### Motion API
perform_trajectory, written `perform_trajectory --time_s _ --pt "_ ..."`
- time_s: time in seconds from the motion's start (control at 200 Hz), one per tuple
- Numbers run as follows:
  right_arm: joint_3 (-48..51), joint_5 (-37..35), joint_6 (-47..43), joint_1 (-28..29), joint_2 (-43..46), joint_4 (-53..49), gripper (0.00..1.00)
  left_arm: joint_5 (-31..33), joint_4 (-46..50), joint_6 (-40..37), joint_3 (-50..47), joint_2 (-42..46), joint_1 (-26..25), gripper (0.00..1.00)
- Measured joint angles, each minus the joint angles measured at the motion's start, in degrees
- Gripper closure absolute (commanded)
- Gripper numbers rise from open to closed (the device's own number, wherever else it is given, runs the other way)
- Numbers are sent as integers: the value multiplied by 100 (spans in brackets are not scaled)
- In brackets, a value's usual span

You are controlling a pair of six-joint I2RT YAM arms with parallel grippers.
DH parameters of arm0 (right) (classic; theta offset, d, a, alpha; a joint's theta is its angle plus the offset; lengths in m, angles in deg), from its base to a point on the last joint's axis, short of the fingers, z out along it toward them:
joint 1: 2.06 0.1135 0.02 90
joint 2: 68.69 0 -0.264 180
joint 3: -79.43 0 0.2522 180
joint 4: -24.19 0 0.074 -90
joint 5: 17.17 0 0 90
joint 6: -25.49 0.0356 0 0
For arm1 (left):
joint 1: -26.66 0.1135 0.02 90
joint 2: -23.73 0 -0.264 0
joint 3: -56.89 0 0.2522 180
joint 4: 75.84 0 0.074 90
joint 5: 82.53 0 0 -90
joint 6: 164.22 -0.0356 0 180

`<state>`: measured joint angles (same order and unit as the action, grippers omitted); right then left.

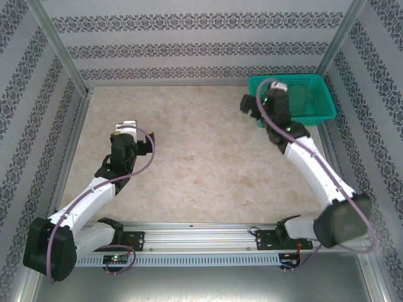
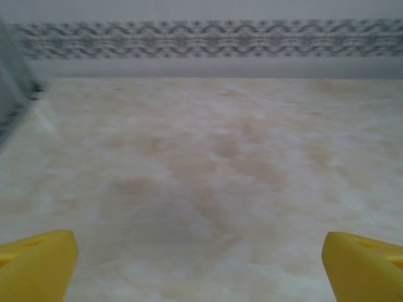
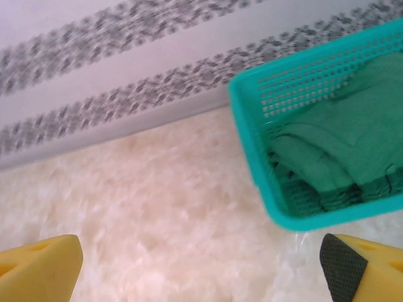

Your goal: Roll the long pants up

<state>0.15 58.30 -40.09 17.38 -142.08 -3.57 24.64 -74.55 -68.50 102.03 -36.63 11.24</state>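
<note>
Beige marbled surface (image 1: 201,157), patterned walls (image 1: 189,47); left tool (image 2: 198,251) and right tool (image 3: 201,251) gape empty; long pants (image 3: 352,138) seemingly bunched in basket (image 3: 340,215).

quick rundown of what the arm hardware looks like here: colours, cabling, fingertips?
The left arm and right arm both have white links with black joint housings and black bases. A mauve cable loops along each. The left gripper and right gripper have yellow wedge-shaped fingers; one right finger carries a black textured pad.
</note>
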Motion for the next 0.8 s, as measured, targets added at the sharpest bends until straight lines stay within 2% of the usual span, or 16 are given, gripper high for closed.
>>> perform_trajectory --time_s 0.1,0.28,0.505,0.644,0.799 --pt "660 -459 -549 595 321 299 2 282 -682 -382 -498 -173 345 0" --pt "1639 -717 -1241 1080 404 686 2 85 -1843 -553 -1078 -1193 942 0" --pt "2422 -1008 -1777 1067 804 1322 2 -24 -2848 -533 -1025 -2496 992 0" --pt "3169 -1370 -2269 914 1034 2214 2 -267 -2979 -533 -905 -2623 1067 0" --pt "3733 -1569 -2509 452 866 2830 2 -920 -3805 -684 -1167 -2828 1176 0"
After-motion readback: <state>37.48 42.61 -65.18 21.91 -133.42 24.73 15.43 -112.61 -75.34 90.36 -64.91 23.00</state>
